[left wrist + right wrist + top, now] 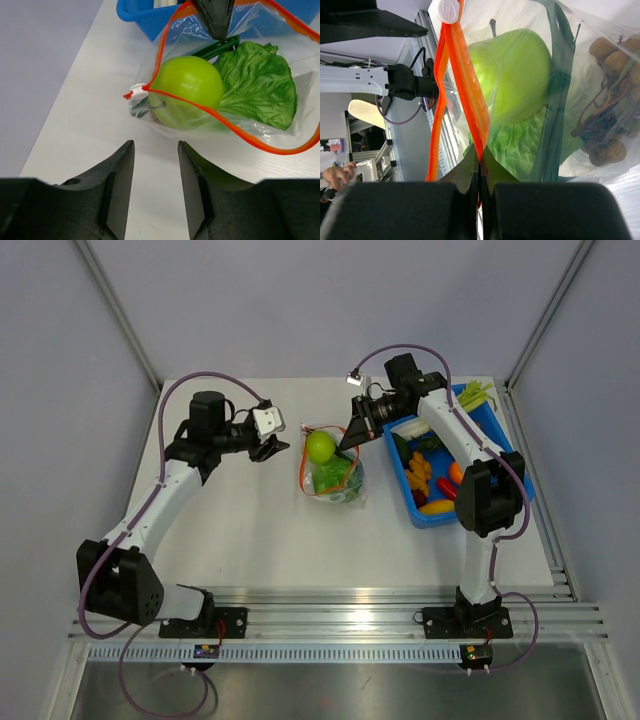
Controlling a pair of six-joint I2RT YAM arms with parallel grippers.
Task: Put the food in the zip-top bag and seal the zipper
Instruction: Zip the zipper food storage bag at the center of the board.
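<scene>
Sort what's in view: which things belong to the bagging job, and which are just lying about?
Job: zip-top bag, zipper, green apple, lettuce leaf, brown balls, loose food, left gripper, right gripper.
Lying about: blue bin, table.

Blue bin (432, 519) at right on white table (250, 530); aluminium rail (330, 602) along near edge.

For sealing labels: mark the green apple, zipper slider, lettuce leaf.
green apple (191, 86): left wrist view, its rounded front.
zipper slider (137, 91): left wrist view, white clip body.
lettuce leaf (259, 85): left wrist view, mid-blade.
</scene>
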